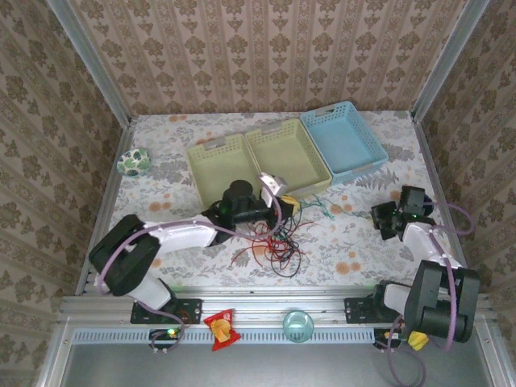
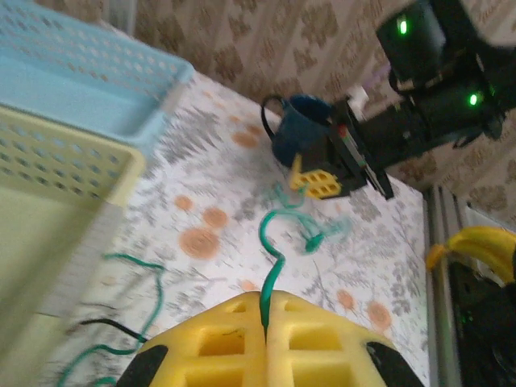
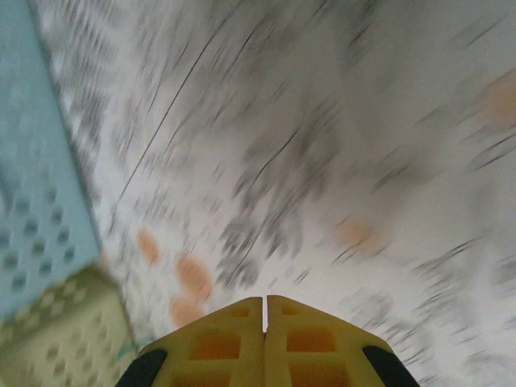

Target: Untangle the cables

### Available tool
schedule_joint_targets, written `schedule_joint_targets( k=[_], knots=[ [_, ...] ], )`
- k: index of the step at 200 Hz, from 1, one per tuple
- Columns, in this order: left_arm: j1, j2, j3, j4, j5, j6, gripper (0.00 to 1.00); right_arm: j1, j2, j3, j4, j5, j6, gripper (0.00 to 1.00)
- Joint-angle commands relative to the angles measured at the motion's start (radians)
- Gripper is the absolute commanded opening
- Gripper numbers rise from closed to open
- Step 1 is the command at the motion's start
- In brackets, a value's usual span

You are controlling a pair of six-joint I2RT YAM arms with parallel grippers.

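Note:
The cables lie tangled on the flowered table: red cable (image 1: 256, 242), black cable (image 1: 287, 263) and green cable (image 1: 320, 208). My left gripper (image 1: 288, 207) hovers at the tangle's upper edge. Its yellow fingers (image 2: 234, 339) are shut on the green cable (image 2: 276, 242), which curls away from the tips towards the right arm. A black cable (image 2: 113, 324) lies at lower left there. My right gripper (image 1: 379, 218) stands right of the tangle, apart from it. In the blurred right wrist view its fingers (image 3: 234, 334) are pressed together with nothing between them.
Two yellow-green baskets (image 1: 216, 155) (image 1: 284, 145) and a blue basket (image 1: 372, 150) stand behind the tangle. A dark blue mug (image 2: 294, 129) sits behind the right gripper (image 2: 318, 182). A green patterned ball (image 1: 133, 161) lies far left. A snack bag (image 1: 219, 327) and a glass (image 1: 297, 325) sit on the front rail.

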Motion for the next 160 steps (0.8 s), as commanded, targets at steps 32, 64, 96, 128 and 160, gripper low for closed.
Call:
schedule_joint_targets(
  k=[32, 64, 96, 128, 160],
  knots=[
    [0.046, -0.121, -0.074, 0.018, -0.069, 0.017, 0.00, -0.081, 0.019, 0.009, -0.021, 0.083, -0.007, 0.00],
    [0.036, -0.098, -0.079, 0.041, -0.087, 0.006, 0.00, -0.045, 0.013, 0.014, 0.002, 0.070, -0.024, 0.00],
    [0.034, -0.077, -0.071, 0.068, -0.098, 0.003, 0.00, 0.004, -0.009, 0.025, 0.047, 0.018, -0.064, 0.00],
    [0.022, -0.039, -0.035, 0.053, -0.086, 0.019, 0.00, 0.150, -0.040, 0.096, 0.035, 0.050, -0.127, 0.00],
    [0.012, -0.010, -0.010, 0.062, -0.075, 0.019, 0.00, 0.314, -0.040, 0.184, -0.050, 0.175, -0.209, 0.00]
  ],
)
